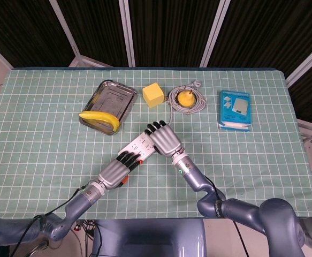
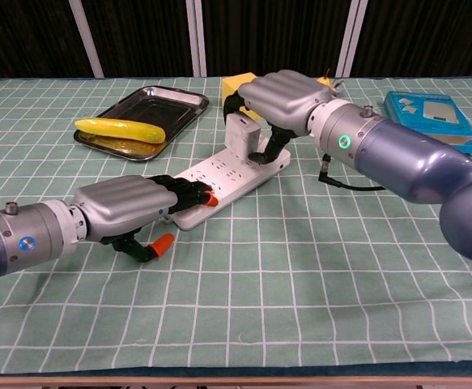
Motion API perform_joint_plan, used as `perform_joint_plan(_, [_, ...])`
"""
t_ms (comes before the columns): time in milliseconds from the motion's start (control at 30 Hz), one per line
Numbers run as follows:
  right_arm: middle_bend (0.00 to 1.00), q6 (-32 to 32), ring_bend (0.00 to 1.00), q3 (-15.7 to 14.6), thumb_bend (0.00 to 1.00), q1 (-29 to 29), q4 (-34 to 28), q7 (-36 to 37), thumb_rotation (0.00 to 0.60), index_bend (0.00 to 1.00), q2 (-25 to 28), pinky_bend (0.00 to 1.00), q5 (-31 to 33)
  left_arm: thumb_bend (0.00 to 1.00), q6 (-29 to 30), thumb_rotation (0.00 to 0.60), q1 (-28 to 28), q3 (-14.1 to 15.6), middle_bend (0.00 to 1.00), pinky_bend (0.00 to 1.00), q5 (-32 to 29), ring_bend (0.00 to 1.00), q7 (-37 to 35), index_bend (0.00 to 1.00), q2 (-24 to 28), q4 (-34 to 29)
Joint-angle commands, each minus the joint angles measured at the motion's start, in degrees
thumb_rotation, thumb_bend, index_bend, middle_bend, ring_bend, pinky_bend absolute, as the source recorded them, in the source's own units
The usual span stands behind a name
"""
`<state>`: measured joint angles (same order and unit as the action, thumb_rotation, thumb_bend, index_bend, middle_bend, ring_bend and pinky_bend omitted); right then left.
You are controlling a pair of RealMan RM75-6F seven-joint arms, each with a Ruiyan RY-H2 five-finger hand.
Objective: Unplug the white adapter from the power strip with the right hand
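Note:
The white power strip (image 2: 227, 174) (image 1: 137, 145) lies slantwise on the green cloth at the table's centre. My left hand (image 2: 134, 204) (image 1: 119, 166) presses its fingers on the near end. My right hand (image 2: 280, 99) (image 1: 164, 139) grips the white adapter (image 2: 243, 134) and holds it clear above the strip's far end. In the head view the right hand hides the adapter.
A steel tray (image 1: 108, 101) with a banana (image 1: 99, 118) lies at the back left. Behind the strip are a yellow cube (image 1: 153, 94), a pear (image 1: 186, 98) on a coiled grey cable (image 1: 196, 106), and a blue box (image 1: 234, 110) to the right.

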<state>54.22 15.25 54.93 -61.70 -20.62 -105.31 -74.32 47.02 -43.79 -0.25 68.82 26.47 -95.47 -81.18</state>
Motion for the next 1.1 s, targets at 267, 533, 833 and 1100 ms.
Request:
perform_joint_plan(267, [0.28, 5.2, 0.25, 0.8, 1.0, -3.5, -10.0, -6.9, 0.6, 0.64, 6.8, 0.29, 1.7, 0.42, 10.4, 0.6, 0.7, -6.3, 0.04, 0.12, 4.3, 0.0, -2.4, 0.09, 2.4, -4.9])
perform_joint_plan(533, [0.25, 5.2, 0.19, -1.6, 0.8, -9.2, -20.0, -15.1, 0.6, 0.47, 12.9, 0.21, 11.0, 0.36, 19.1, 0.6, 3.7, -9.7, 0.04, 0.12, 7.6, 0.0, -5.3, 0.08, 8.4, -12.9])
perform_joint_plan(833, [0.11, 7.8, 0.08, -4.0, 0.55, -12.6, -27.4, -21.8, 0.6, 0.28, 15.7, 0.11, 19.9, 0.36, 24.6, 0.6, 9.3, -7.6, 0.04, 0.12, 8.4, 0.0, -6.2, 0.08, 16.3, -20.2])
perform_joint_plan(1100, [0.0, 13.2, 0.0, -5.2, 0.36, -14.5, -34.0, -27.9, 0.6, 0.0, 17.1, 0.05, 25.3, 0.23, 29.0, 0.6, 14.9, -4.5, 0.04, 0.12, 9.0, 0.0, -9.5, 0.08, 21.3, -23.4])
